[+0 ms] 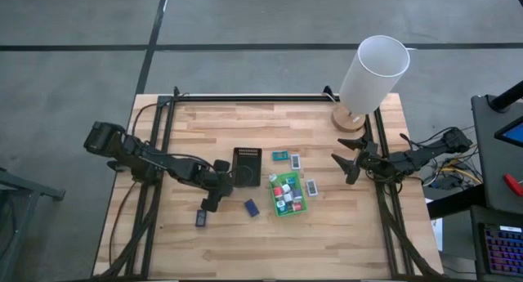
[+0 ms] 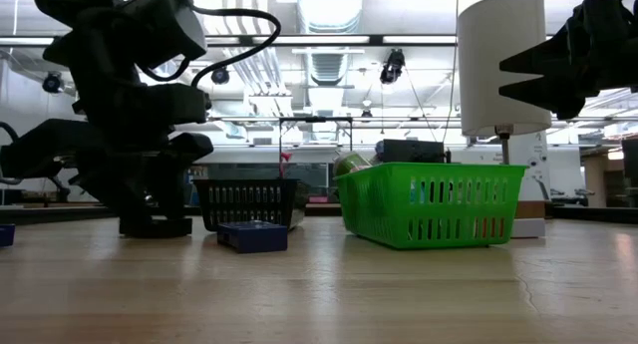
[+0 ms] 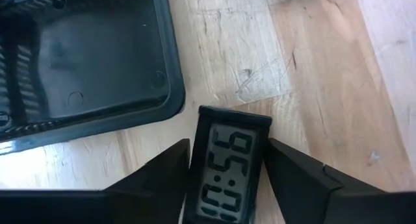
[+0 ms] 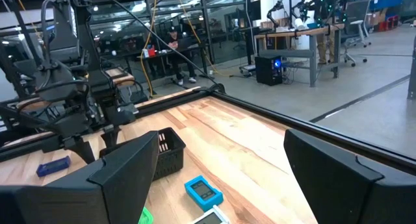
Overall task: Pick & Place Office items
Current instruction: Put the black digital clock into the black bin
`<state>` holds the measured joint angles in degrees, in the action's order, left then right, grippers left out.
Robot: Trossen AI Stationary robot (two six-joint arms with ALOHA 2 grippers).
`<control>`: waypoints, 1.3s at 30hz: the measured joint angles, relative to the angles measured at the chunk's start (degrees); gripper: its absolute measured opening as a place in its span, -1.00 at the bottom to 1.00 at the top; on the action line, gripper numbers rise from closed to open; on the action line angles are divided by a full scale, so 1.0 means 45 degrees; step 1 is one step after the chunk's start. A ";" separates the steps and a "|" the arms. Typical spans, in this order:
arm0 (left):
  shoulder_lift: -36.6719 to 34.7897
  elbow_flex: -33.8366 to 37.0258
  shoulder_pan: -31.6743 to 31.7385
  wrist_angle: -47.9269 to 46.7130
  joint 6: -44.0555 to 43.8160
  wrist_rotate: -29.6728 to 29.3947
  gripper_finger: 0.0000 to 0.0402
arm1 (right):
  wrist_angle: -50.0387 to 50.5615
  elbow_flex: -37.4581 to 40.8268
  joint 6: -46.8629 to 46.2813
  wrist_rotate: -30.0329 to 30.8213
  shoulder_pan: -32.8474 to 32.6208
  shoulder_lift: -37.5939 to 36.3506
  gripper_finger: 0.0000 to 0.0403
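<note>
While the left gripper [image 3: 227,165] closed its jaws around a small clock [image 3: 229,165] beside the black tray [image 3: 84,62], grasping looked underway; next, lift into that tray. Right gripper [image 1: 347,163] waited, jaws apart.

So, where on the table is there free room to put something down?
The wood along the near edge, below the dark blue block, is bare, and so is the strip along the far edge, left of the lamp base. It is crowded around the black tray, where the left gripper works.
</note>
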<state>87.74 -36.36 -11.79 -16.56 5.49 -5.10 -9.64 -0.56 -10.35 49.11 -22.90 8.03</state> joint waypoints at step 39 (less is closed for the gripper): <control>-0.3162 0.0046 0.0010 -0.1736 -0.2313 -0.1696 -0.21 | -0.0003 0.0000 0.0000 -0.0003 -0.0005 0.0000 0.62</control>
<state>73.52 -36.15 -11.75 -24.37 -4.91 -12.73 -9.65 -0.56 -10.35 49.10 -22.92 8.03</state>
